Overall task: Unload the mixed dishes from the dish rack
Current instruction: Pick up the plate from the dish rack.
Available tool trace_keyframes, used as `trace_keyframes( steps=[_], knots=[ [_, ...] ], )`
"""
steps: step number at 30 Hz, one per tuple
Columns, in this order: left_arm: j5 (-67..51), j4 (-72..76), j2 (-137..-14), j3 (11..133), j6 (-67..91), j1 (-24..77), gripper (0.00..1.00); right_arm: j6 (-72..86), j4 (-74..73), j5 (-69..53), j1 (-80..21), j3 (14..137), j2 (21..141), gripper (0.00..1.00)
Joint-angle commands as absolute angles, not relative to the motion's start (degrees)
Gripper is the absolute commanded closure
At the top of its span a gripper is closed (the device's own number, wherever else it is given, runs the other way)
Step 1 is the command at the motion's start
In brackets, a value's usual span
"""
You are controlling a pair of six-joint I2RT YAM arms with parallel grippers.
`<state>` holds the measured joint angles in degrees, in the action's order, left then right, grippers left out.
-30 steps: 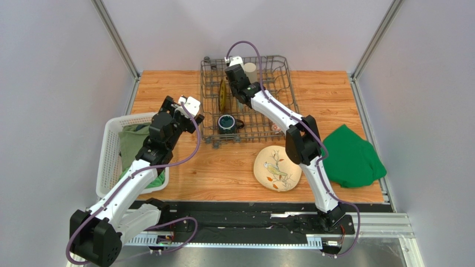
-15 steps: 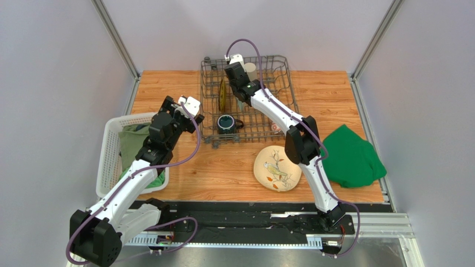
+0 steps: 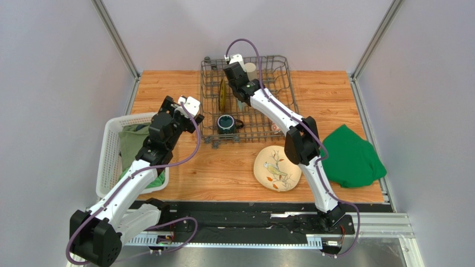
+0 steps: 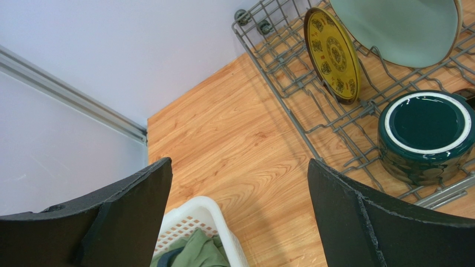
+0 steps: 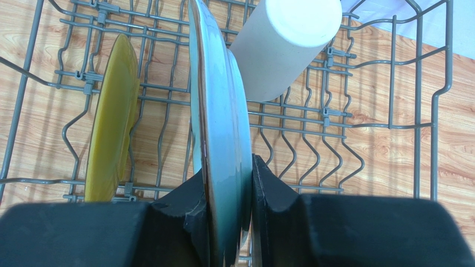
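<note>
On wood (image 3: 334, 92), rack (image 3: 214, 89) holds mug (image 3: 226, 123); right pincer (image 5: 227, 186) grips green plate (image 5: 223, 111), left pincer (image 4: 240, 164) wide.

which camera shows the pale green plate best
Right wrist: the pale green plate stands edge-on in the dish rack, pinched in the right claw. Left wrist shows part of its face, cropped at the top. In top external the right arm mostly hides it.

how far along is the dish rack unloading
Done: the cream bird plate lies on the table. In hand: the right tool is shut on the pale green plate, upright in the dish rack. To go: that plate, the yellow patterned plate, dark teal mug and beige tumbler. The left tool is open, holding nothing.
</note>
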<state>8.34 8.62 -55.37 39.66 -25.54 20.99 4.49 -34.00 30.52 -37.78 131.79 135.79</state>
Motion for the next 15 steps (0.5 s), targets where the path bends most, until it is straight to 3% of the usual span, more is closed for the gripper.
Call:
trace_keyframes(
  steps=[1, 15],
  knots=[
    [8.79, 10.72, -53.88, 39.29, -24.43, 20.92, 0.01, 5.98, -28.04, 31.29, -39.55, 137.2, 130.96, 1.0],
    [8.7, 10.55, -53.79, 39.38, -24.26, 20.92, 0.01, 6.5, -28.39, 35.15, -39.9, 137.02, 128.23, 1.0]
  ],
)
